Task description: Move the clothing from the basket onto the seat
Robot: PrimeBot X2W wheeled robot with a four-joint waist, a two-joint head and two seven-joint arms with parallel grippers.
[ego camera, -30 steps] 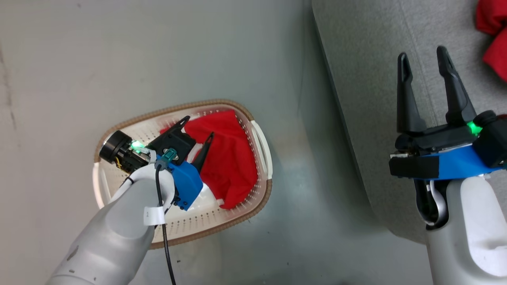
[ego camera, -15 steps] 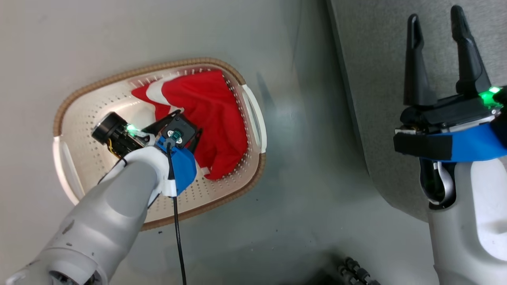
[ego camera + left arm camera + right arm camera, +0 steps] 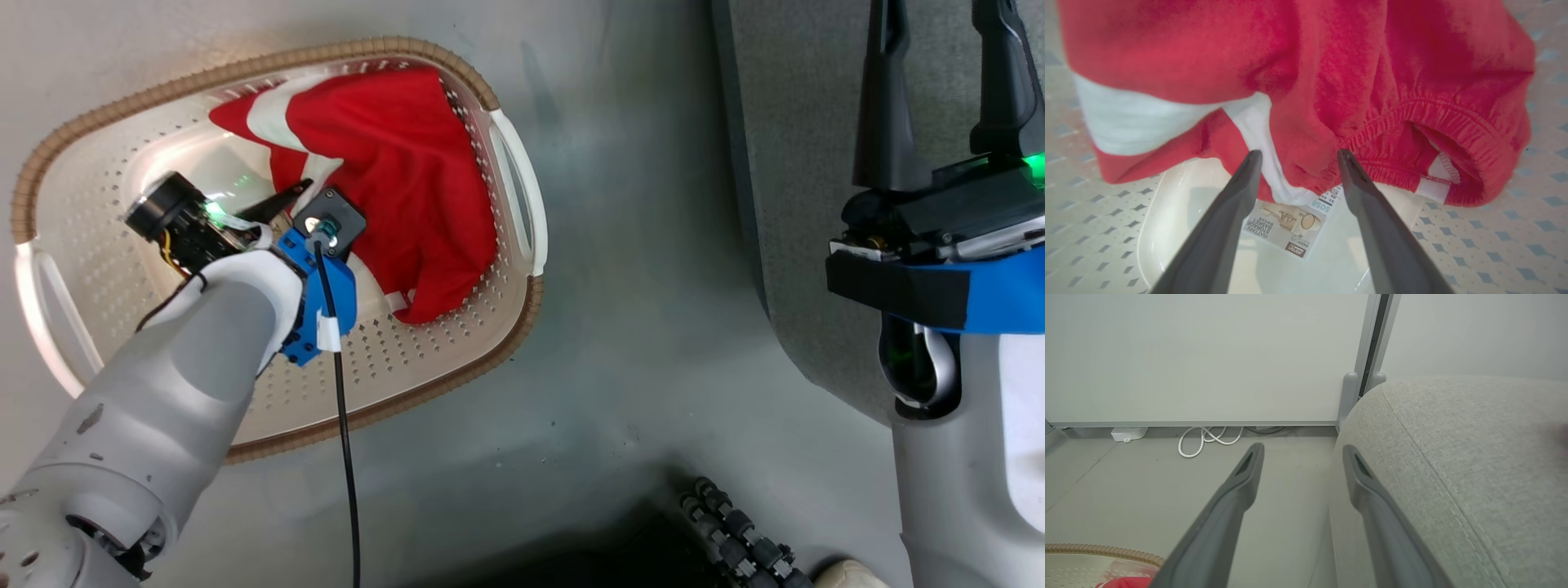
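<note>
At the left of the head view, the small cream-white perforated plastic basket with a brown woven-look rim (image 3: 90, 245) sits on the smooth grey floor (image 3: 637, 245). The pale left forearm reaches down into it, a black cable hanging from the wrist. The left gripper (image 3: 1298, 157) has its two long dark fingers spread, and its tips straddle a bunched fold of the bright red fabric clothing with white stripe trim (image 3: 400, 188). In the left wrist view that fold sits between the tips, just beside the gathered elastic waistband. Whether the fingers press on the cloth cannot be told. A printed paper label (image 3: 1290, 228) lies on the basket's floor under the fingers, its far end tucked beneath the garment's edge. The garment fills the right half of the basket and drapes against the wall near the white handle.

Further right, a strip of bare floor separates the basket from the large light grey fabric-upholstered seat cushion with a rounded edge and a seam (image 3: 800, 204). The right gripper (image 3: 1302, 451) hangs above that edge with its fingers apart and nothing between them. Beyond it, a coiled white cable (image 3: 1208, 439) lies at the foot of a pale wall.
</note>
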